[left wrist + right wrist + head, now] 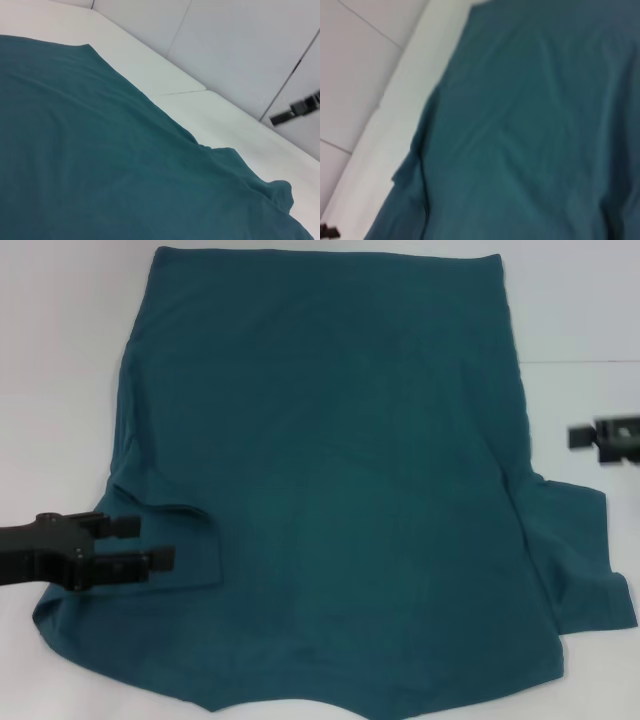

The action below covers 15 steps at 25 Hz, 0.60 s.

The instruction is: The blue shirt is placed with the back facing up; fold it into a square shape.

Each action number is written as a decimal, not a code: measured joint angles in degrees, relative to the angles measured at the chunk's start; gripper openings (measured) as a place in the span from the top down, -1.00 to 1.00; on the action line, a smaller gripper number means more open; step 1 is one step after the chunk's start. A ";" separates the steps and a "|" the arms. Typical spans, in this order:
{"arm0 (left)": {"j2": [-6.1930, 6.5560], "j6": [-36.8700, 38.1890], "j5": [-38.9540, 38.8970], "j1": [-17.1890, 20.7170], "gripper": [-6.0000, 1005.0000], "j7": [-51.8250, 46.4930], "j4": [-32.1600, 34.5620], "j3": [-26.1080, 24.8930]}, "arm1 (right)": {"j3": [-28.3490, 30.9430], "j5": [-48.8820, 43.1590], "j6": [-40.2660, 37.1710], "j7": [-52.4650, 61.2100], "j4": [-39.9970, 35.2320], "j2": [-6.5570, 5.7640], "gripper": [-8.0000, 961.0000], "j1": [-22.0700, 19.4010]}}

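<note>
The blue shirt [330,460] lies flat on the white table [60,360], plain side up, with no lettering showing. Its left sleeve [185,540] is folded inward onto the body; its right sleeve [585,570] sticks out sideways. My left gripper [155,542] is open over the folded left sleeve, with nothing between its fingers. My right gripper [582,436] is off the shirt at the table's right edge, only partly in view. The shirt also shows large in the left wrist view [100,160] and the right wrist view [530,125].
White table surface shows on both sides of the shirt and beyond its far edge [320,250]. A seam in the table [580,362] runs at the right. The right gripper shows far off in the left wrist view [300,110].
</note>
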 joint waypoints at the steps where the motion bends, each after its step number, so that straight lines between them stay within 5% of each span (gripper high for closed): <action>1: 0.02 -0.11 0.00 -0.09 -0.69 -0.22 -0.05 0.01 | 0.14 -0.62 -1.18 0.76 0.00 -0.33 -0.90 -0.40; 15: -0.42 -3.28 -0.18 -1.14 -0.69 -0.77 -1.01 0.22 | -0.05 -4.17 -4.82 4.48 0.23 -0.90 -0.90 -7.15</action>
